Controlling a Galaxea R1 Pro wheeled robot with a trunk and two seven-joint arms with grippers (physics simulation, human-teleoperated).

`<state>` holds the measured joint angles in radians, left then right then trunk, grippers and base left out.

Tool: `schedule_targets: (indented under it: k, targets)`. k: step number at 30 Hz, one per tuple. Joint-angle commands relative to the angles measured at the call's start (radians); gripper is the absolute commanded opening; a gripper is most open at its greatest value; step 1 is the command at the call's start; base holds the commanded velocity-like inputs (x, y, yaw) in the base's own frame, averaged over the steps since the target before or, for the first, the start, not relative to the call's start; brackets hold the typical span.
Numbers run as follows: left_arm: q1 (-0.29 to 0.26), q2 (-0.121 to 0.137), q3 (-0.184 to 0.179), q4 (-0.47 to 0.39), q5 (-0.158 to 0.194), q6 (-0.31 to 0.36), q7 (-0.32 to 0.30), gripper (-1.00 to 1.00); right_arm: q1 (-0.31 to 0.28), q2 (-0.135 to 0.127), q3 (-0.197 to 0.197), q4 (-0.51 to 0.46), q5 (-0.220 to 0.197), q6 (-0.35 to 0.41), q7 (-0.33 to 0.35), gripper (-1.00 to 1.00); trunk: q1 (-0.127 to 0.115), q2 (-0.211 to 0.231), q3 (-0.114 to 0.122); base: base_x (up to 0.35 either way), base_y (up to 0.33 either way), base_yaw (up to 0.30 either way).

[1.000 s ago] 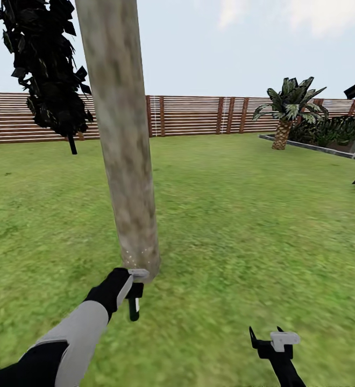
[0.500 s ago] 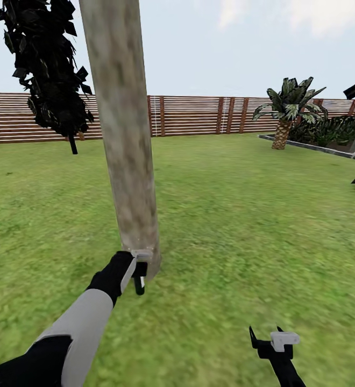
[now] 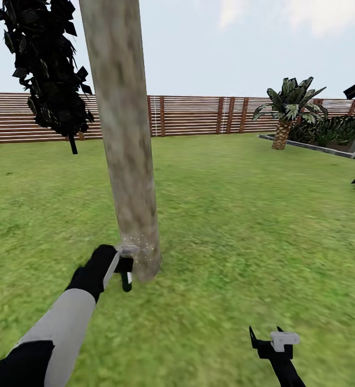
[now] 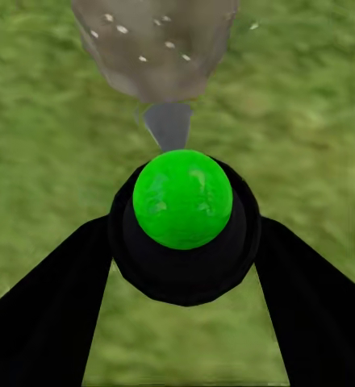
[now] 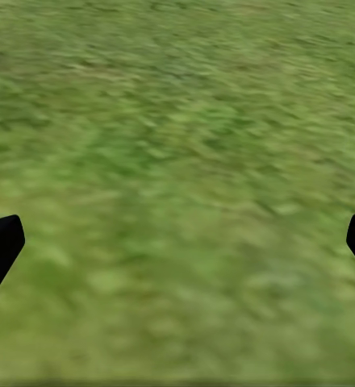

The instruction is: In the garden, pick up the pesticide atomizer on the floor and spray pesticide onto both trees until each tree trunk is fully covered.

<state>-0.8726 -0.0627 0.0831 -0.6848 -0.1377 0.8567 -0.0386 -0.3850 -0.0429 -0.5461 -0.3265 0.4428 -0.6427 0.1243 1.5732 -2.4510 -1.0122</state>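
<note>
Left gripper [image 3: 125, 267] clamped on the pesticide atomizer [image 4: 182, 211], nozzle right at the tree trunk [image 3: 125, 134] base, right gripper [image 3: 269, 337] spread wide; nozzle risks bumping the bark.

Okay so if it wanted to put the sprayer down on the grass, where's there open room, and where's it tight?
Bare grass lies right of the tree trunk, stretching to the fence and the small palm; also around the open right gripper. It is tight at the trunk's base, where the left gripper holds the atomizer against the bark amid pesticide specks.
</note>
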Motion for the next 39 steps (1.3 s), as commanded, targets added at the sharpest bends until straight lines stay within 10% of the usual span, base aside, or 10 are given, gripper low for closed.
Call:
schedule_targets:
  k: [1, 3, 7, 13, 16, 27, 39]
  targets:
    - [0.017, 0.001, -0.047, -0.002, -0.006, -0.003, -0.036, -1.00, 0.000, 0.000, 0.000, 0.001, 0.000, 0.000, 0.000, 1.00, 0.000, 0.000, 0.000, 0.000, 0.000, 0.000]
    - [0.037, 0.003, -0.170, -0.004, -0.001, -0.003, -0.075, -1.00, 0.000, 0.000, 0.000, 0.000, -0.001, 0.000, 0.000, 1.00, 0.000, 0.000, 0.000, 0.000, 0.000, 0.000]
    - [0.042, 0.012, -0.192, -0.001, -0.002, -0.001, -0.082, -1.00, 0.000, 0.000, 0.000, 0.000, 0.000, 0.001, 0.000, 1.00, 0.000, 0.000, 0.000, 0.000, 0.000, -0.134]
    - [0.044, 0.167, -0.023, 0.010, 0.003, 0.001, -0.088, -1.00, 0.000, 0.000, 0.001, 0.001, 0.001, 0.001, 0.000, 1.00, 0.000, 0.000, 0.000, 0.000, 0.000, -0.219]
    - [0.044, 0.184, -0.003, 0.010, 0.002, 0.001, -0.097, -1.00, 0.000, 0.000, 0.002, 0.001, 0.001, 0.001, 0.000, 1.00, 0.000, 0.000, 0.000, 0.000, 0.000, -0.035]
    - [0.039, 0.011, -0.091, -0.010, -0.003, 0.038, -0.098, -1.00, 0.000, 0.000, 0.001, 0.001, 0.001, 0.000, 0.000, 1.00, 0.000, 0.000, 0.000, 0.000, 0.000, -0.001]
    - [0.036, 0.016, -0.097, -0.166, -0.007, 0.136, -0.098, -1.00, 0.000, 0.000, 0.001, 0.001, 0.001, 0.000, 0.000, 1.00, 0.000, 0.000, 0.000, -0.166, 0.048, 0.000]
